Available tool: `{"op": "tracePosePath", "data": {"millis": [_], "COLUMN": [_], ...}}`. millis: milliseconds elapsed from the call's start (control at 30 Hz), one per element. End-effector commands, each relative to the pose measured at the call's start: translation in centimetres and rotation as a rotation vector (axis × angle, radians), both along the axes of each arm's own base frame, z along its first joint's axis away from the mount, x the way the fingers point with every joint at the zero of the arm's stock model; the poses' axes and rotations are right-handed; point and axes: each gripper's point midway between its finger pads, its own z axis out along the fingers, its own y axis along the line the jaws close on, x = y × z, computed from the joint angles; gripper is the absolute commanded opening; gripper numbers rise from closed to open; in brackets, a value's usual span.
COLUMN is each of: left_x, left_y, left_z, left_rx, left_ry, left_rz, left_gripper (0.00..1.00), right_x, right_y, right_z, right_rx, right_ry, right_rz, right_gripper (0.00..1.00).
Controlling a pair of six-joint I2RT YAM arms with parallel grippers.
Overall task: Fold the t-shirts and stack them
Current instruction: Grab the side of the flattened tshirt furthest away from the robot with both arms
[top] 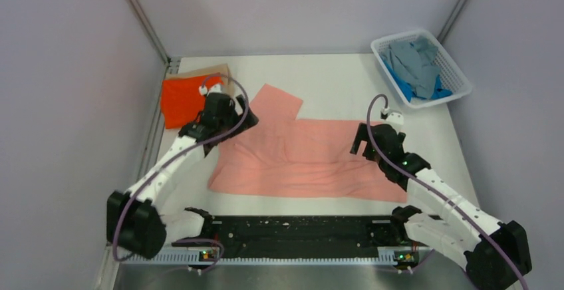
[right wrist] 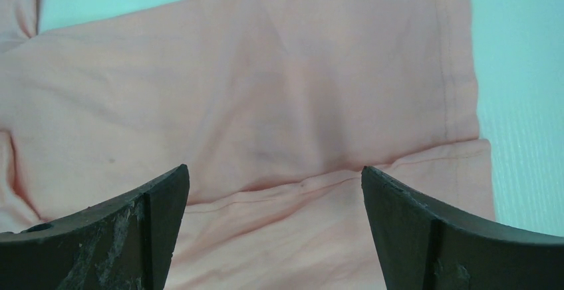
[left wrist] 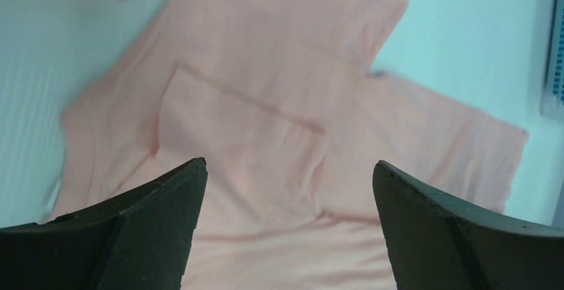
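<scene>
**Salmon t-shirt (top: 306, 157) spread out, nothing gripped**

Left jaws and right jaws both stand apart, empty, over its two ends at mid-desk (top: 332, 84). The cloth looks light and limp and will likely sag, so pinch hem corners or a sleeve edge. Beyond, the orange t-shirt (top: 181, 100) lies far left. Grey t-shirt (top: 412, 60) sits in the basket (top: 459, 80).

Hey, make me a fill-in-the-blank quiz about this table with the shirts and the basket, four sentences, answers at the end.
1. The spread-out t-shirt on the table is salmon ____.
2. The white basket, holding the grey t-shirt and blue t-shirt, sits at the far ____ corner.
3. The folded orange t-shirt lies on the far ____ side.
4. The left gripper and right gripper both stand ____.
Answers: pink; right; left; open.
</scene>
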Motion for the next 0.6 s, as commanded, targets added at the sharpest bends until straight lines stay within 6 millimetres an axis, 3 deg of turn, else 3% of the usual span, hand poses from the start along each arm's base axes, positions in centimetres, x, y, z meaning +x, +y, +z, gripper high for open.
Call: {"op": "tracePosePath", "data": {"millis": [0, 100, 133, 167, 300, 400, 567], "left_x": [9.7, 15.8, 18.4, 20.1, 26.9, 30.3, 32.2], "left_y": [-1.6, -3.4, -4.2, -4.9, -5.6, -5.5, -5.0], "left_z": [1.7, 0.2, 1.0, 0.5, -1.7, -3.9, -7.2], "left_rx": [0.127, 0.189, 0.192, 0.208, 0.287, 0.345, 0.398], "left_ry": [-0.071, -0.027, -0.042, -0.026, -0.038, -0.059, -0.054], "left_rz": [-0.019, -0.053, -0.069, -0.095, -0.089, -0.095, -0.076], "left_gripper": [0.99, 0.99, 0.99, 0.99, 0.99, 0.99, 0.99], "right_x": [0.4, 0.2, 0.1, 0.0, -0.5, -0.7, -0.7], "right_y": [-0.4, -1.3, -1.9, -2.4, -3.5, -3.8, -4.1], "right_z": [2.3, 3.0, 3.2, 3.3, 4.0, 4.1, 3.8], "right_rx": [-0.004, -0.024, -0.035, -0.044, -0.035, -0.030, -0.044], "right_ry": [-0.077, -0.127, -0.146, -0.161, -0.217, -0.230, -0.221], "right_rz": [0.010, -0.007, -0.029, -0.048, -0.097, -0.109, -0.121], "right_gripper": [0.99, 0.99, 0.99, 0.99, 0.99, 0.99, 0.99]}}
